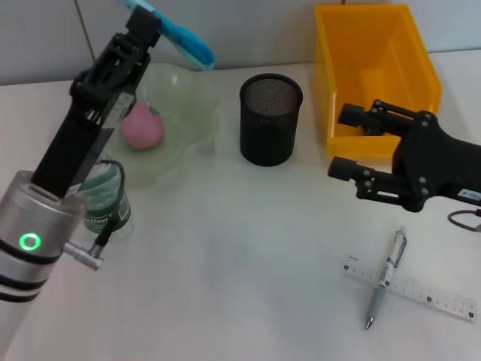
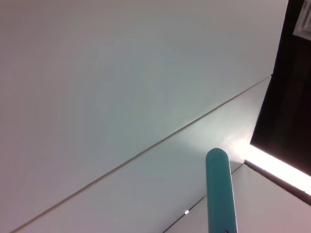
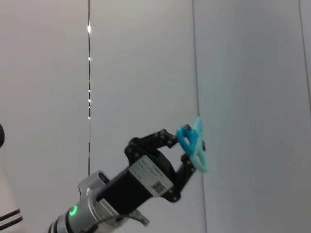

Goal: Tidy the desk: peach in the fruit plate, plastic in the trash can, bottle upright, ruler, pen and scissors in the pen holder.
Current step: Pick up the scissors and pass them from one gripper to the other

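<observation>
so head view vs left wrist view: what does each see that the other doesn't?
Head only: the peach in the fruit plate, pen holder, yellow bin, pen lying across the ruler, bottle, left gripper raised and the open right gripper by the bin. Left wrist only: a bright strip and dark edge. Shared: the teal scissors held by the left gripper, and the wall.
</observation>
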You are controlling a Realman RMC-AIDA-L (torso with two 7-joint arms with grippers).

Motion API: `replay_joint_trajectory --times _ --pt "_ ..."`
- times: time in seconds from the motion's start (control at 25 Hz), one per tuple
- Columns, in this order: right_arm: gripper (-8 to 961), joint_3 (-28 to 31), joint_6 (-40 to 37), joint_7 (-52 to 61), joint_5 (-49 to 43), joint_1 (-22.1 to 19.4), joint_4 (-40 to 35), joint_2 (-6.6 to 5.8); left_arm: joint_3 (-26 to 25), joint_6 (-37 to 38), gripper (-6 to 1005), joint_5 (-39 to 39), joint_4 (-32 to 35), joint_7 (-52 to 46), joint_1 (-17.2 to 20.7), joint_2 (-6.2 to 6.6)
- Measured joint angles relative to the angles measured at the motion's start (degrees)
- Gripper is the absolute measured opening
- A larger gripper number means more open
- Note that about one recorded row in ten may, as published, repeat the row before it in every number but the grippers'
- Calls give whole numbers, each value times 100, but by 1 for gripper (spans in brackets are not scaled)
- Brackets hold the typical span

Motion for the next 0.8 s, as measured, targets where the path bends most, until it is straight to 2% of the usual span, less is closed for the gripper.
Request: replay_joint_trajectory --times 0.12,0.24,0.28,0.4,0.48,0.8 --pt "731 16 23 -206 18 55 178 5 -696 -259 249 660 -176 420 6 0" --pt "731 -11 75 -493 142 114 430 11 -990 -378 249 938 -237 552 6 0" --pt "731 -22 89 -604 205 127 519 11 -1337 -522 249 1200 -331 665 26 0" --pt "731 10 191 -1252 428 202 1042 19 -1513 -582 250 1307 -418 759 55 0" --pt "731 7 237 -1384 502 218 1154 20 -1849 -637 250 1466 -589 894 141 0" --pt "731 16 453 -2727 842 449 2106 34 -2508 -707 250 2008 -813 913 281 0"
